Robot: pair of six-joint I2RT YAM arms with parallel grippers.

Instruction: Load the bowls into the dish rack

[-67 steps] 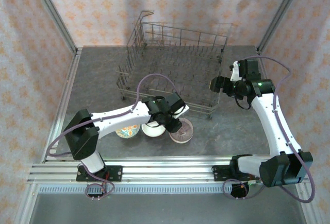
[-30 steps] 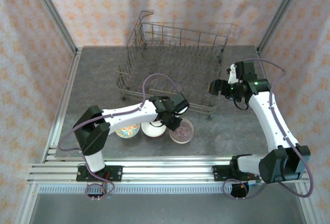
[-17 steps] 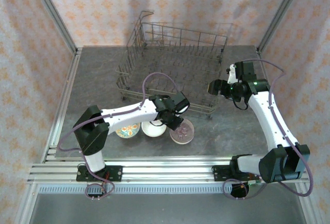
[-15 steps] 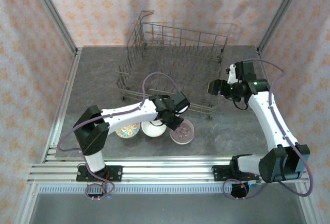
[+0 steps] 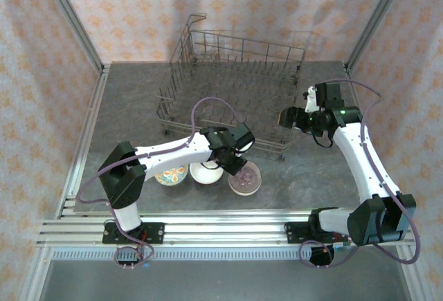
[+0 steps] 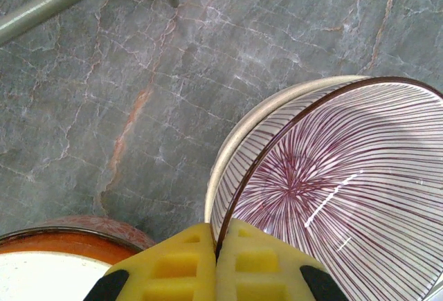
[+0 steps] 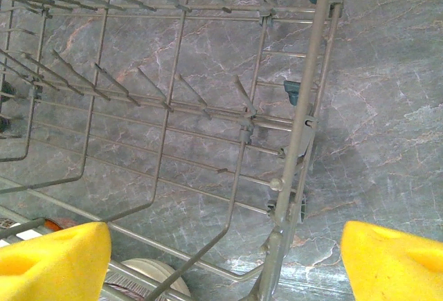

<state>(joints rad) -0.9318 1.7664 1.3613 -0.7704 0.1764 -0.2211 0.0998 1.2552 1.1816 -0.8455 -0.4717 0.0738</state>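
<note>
Left claw: the left gripper (image 6: 216, 242) is now clenching on the far left rim of the mauve striped bowl (image 6: 332, 190); a second ago its yellow pads were still closing, and now they are pressing the rim from both sides.
Left arm: it is barely shifting in the top view, staying low over the bowl (image 5: 246, 178) just in front of the rack's near side.
Striped bowl: it is sitting near the near edge of the table (image 5: 124, 107), nested in a cream bowl (image 6: 228, 149) whose rim is peeking out on its left; whether it is lifting off yet is unclear.
Neighbours: the orange-rimmed bowl (image 6: 55, 242) is lying just beside the pads, and the floral bowl (image 5: 171, 174) is resting further toward the table's left edge.
Right claw: the right gripper (image 7: 223, 259) is staying released, pads wide apart, hovering over the near right corner of the dish rack (image 7: 166, 100) as before.
Dish rack: it is standing toward the far edge of the table (image 5: 232, 90), with no bowl showing between its tines.
Meaning: the grasp looks made, so lifting and carrying to the tines is probably coming next; the cream bowl underneath may be dragging along.
</note>
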